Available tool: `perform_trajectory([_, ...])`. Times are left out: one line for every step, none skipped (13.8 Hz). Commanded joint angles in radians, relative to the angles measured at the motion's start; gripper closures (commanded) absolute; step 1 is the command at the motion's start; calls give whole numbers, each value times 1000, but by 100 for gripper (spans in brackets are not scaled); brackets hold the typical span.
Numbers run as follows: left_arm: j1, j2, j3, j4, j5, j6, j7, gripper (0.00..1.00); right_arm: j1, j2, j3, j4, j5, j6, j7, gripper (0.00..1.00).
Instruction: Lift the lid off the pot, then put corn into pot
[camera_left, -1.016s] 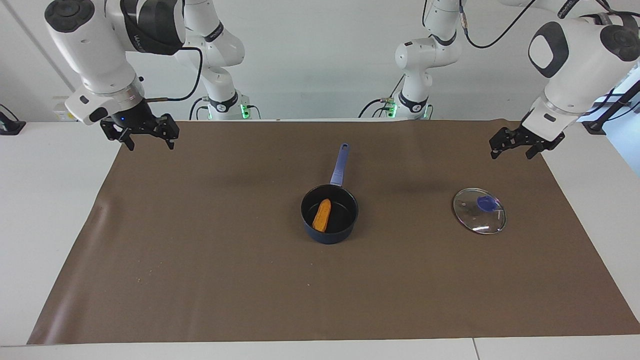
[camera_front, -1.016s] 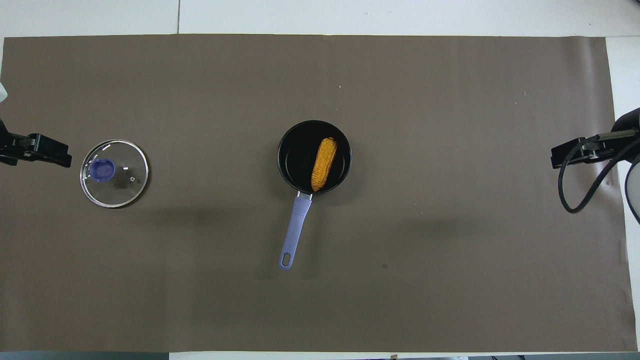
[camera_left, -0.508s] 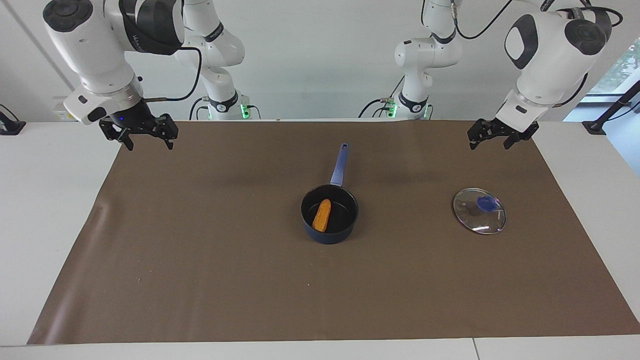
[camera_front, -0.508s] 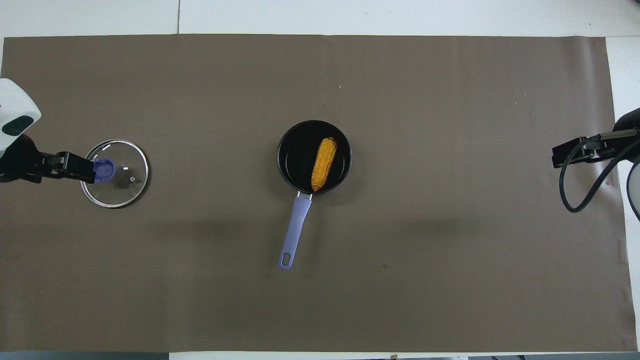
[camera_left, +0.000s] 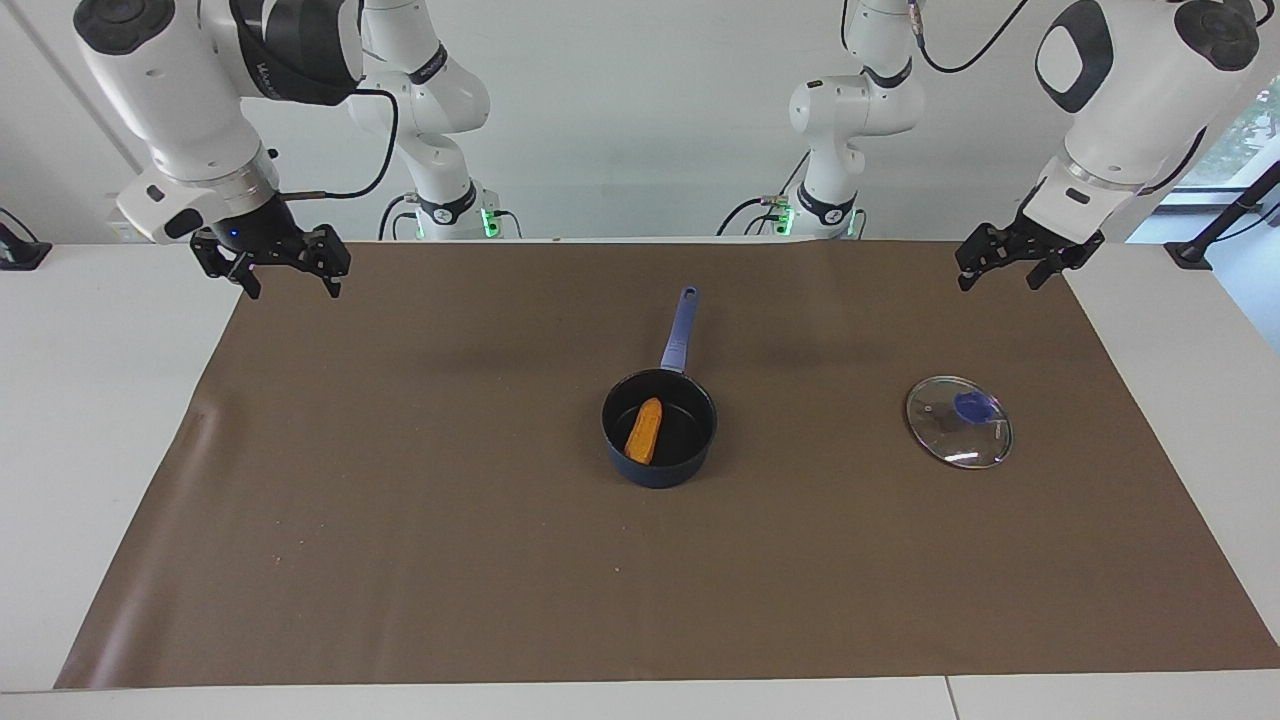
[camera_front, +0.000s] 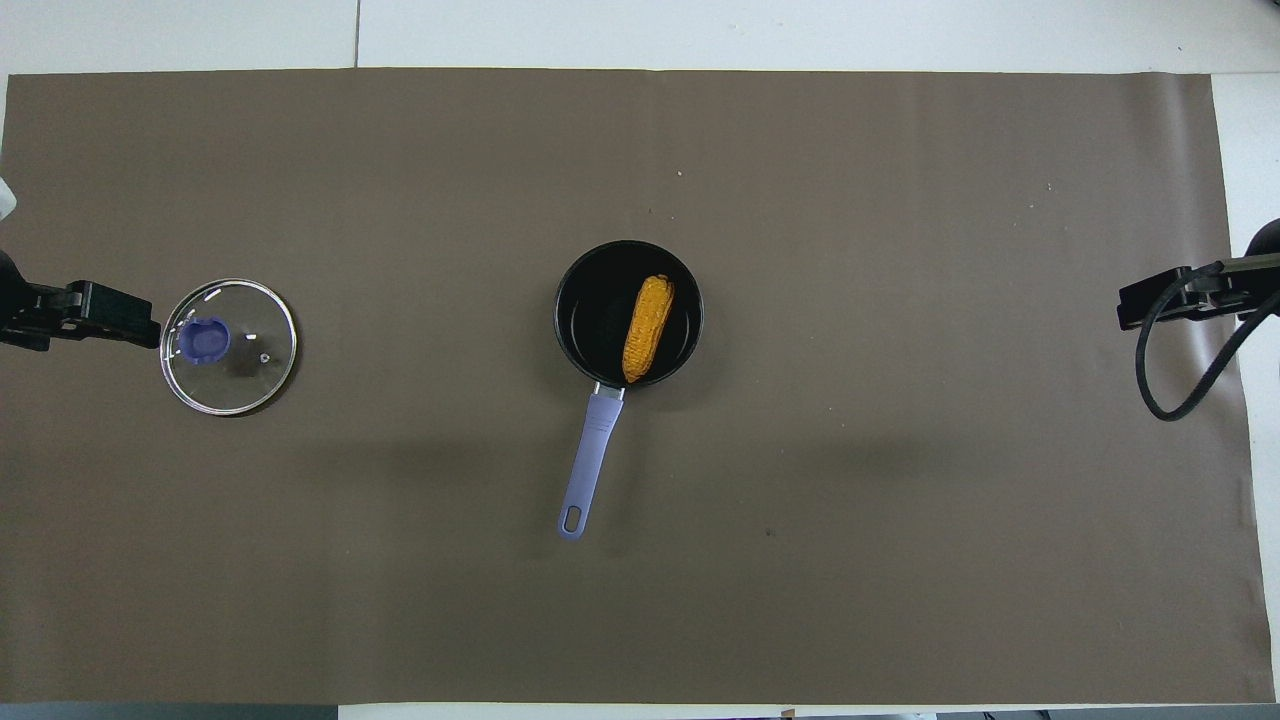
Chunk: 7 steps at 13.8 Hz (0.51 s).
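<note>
The dark blue pot (camera_left: 659, 470) stands in the middle of the brown mat, its long handle (camera_left: 678, 330) pointing toward the robots. The orange-yellow corn (camera_left: 644, 431) lies inside it and also shows in the overhead view (camera_front: 648, 314). The glass lid (camera_left: 958, 422) with its blue knob lies flat on the mat toward the left arm's end, apart from the pot (camera_front: 590, 320). My left gripper (camera_left: 1000, 278) is open and empty, raised over the mat's edge beside the lid (camera_front: 245, 360). My right gripper (camera_left: 290, 283) is open and empty, raised over the mat's edge at the right arm's end.
A brown mat (camera_left: 400, 520) covers most of the white table (camera_left: 90, 400). A black cable (camera_front: 1165, 370) hangs from the right arm's wrist. Nothing else lies on the mat.
The left gripper swung in over the lid's edge, then drew back toward its end of the table. The right gripper rose slightly and drifted outward. Pot, corn and lid have not moved.
</note>
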Motion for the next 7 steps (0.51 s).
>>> perform_trajectory([-14, 4, 6, 5, 3, 2, 0, 0, -6, -3, 2, 30, 12, -42, -26, 0])
perform_trajectory([-14, 4, 4, 6, 3, 0, 0, 0, -6, -3, 2, 30, 13, -42, -26, 0])
perform_trajectory([-12, 4, 4, 8, 3, 0, 0, 0, -7, -4, 2, 29, 13, -42, -26, 0])
perform_trajectory([-9, 4, 3, 9, 3, 0, 0, 0, -7, -4, 2, 29, 13, -45, -26, 0])
perform_trajectory([-8, 4, 3, 11, 3, -2, 0, 0, -9, -4, 0, 29, 15, -53, -26, 0])
perform_trajectory([-8, 4, 1, 12, 3, -2, 0, 0, -9, -4, -3, 30, 31, -54, -25, 0])
perform_trajectory([-6, 4, 1, 14, 3, -3, 0, 0, -9, -4, -4, 30, 39, -54, -25, 0])
